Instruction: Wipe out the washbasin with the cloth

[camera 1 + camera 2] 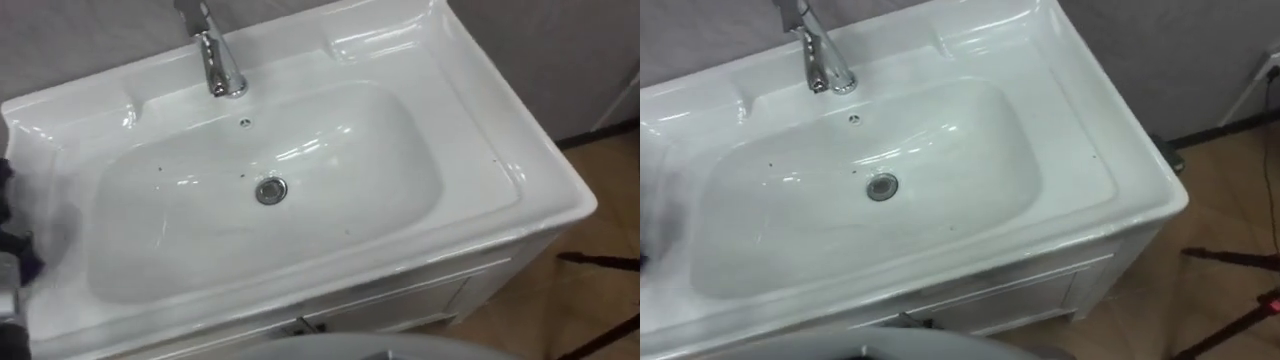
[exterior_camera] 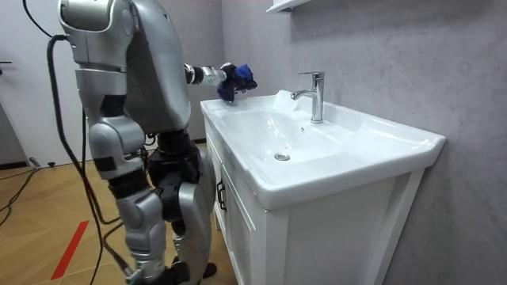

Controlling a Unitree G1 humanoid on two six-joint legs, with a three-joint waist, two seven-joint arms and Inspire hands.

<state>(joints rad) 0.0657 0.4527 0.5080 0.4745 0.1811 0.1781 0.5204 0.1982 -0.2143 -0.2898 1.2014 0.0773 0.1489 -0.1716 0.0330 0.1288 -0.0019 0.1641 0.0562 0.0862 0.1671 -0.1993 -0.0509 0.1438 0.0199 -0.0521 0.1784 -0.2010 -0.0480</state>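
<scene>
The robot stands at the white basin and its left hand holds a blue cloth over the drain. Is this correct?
Not quite. The left hand holds the blue cloth at the left end of the basin, by its rim, not over the drain. The room view shows this; the rest is right.

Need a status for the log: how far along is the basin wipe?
Done: nothing that can be confirmed; the robot stands at the basin, but no wiped patch can be made out. In hand: the left hand grips a blue cloth at the basin's left rim, away from the faucet. Left: the bowl itself, where dark specks lie around the drain.
</scene>
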